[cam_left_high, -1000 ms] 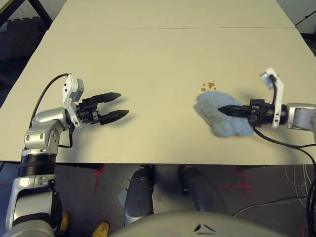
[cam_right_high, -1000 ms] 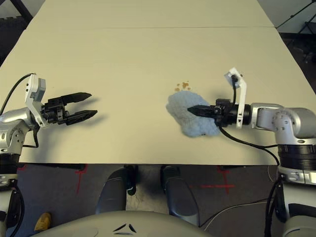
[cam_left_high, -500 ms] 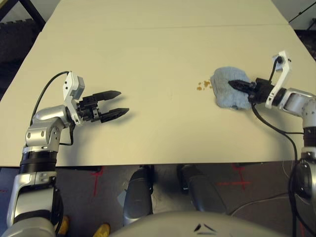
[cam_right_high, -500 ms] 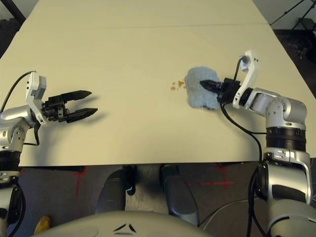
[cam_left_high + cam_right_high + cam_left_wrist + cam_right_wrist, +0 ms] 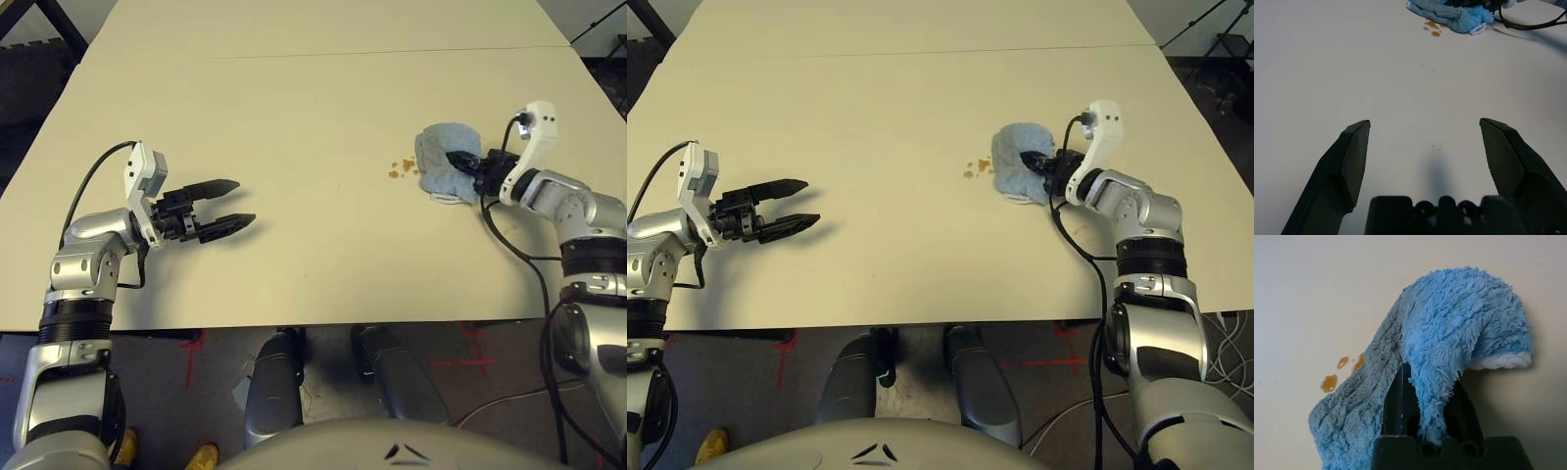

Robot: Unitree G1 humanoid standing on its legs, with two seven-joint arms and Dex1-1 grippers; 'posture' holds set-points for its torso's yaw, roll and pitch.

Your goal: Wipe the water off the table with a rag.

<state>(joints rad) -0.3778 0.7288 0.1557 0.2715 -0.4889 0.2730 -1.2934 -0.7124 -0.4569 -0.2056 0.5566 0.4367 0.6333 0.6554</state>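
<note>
Your right gripper (image 5: 460, 158) pinches the fuzzy light blue rag (image 5: 443, 164) on the big pale bench (image 5: 294, 117), beside small orange-brown water spots (image 5: 401, 168). Your left gripper (image 5: 235, 204) is wide apart.

Robotics laboratory test station. A bare pale worktop (image 5: 294, 117) with a seam stands on a dark grey floor (image 5: 509, 372) marked with red tape crosses (image 5: 477, 369); loose cables (image 5: 598, 343) trail at lower right, black foam matting (image 5: 34, 73) at upper left.

light blue rag (image 5: 446, 162) with whitish edge, orange-brown water (image 5: 400, 169) spots, pale beige table (image 5: 313, 108)
</note>
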